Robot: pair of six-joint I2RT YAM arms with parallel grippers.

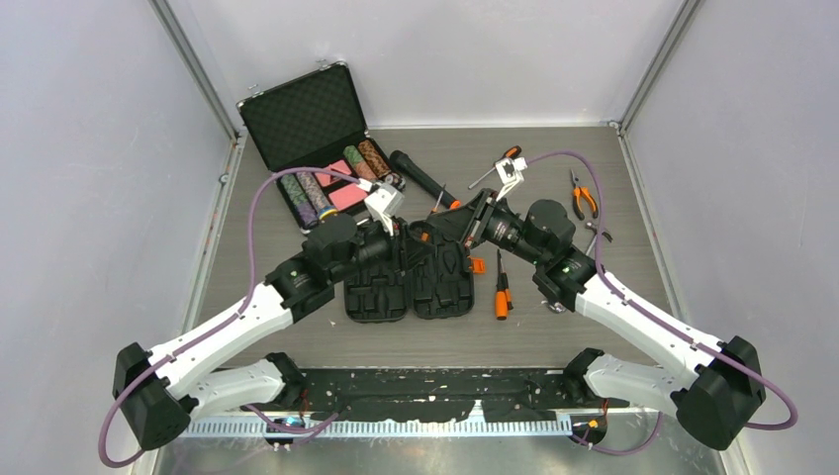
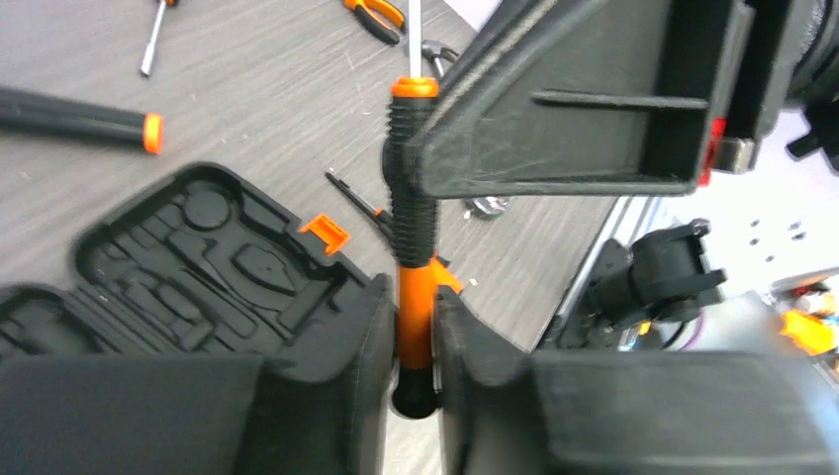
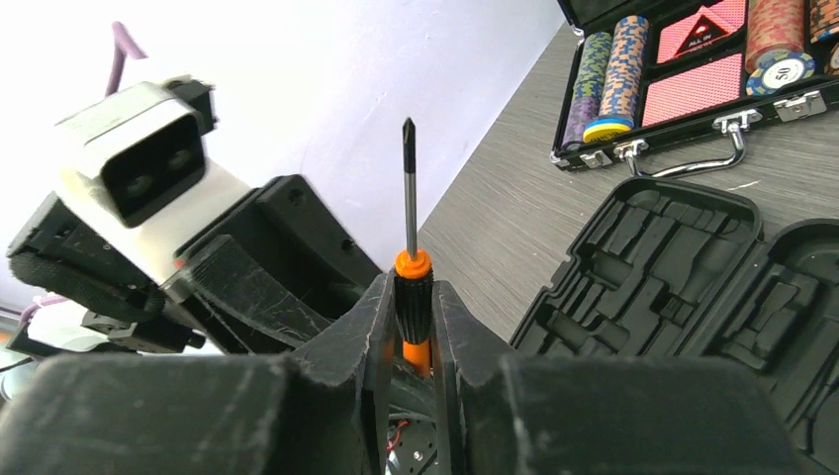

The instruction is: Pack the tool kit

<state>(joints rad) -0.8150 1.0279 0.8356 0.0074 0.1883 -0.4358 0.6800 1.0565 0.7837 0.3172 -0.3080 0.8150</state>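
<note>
The tool kit case [image 1: 408,282] lies open mid-table, its moulded slots bare [image 2: 198,247] [image 3: 673,267]. Above its far edge both grippers hold one orange-and-black screwdriver [image 2: 413,213] [image 3: 414,297]. My left gripper [image 2: 414,297] [image 1: 401,237] is shut on the orange lower part of the handle. My right gripper [image 3: 413,297] [image 1: 465,223] is shut on the ribbed black part, and the shaft points up past it. Another orange screwdriver [image 1: 502,287] lies right of the case. Orange pliers [image 1: 582,195] lie at the far right.
An open poker chip case [image 1: 317,148] stands at the back left. A black flashlight [image 1: 423,178] lies beside it. A thin screwdriver [image 1: 495,166] and a small metal tool [image 1: 597,236] lie on the right half. Walls enclose the table.
</note>
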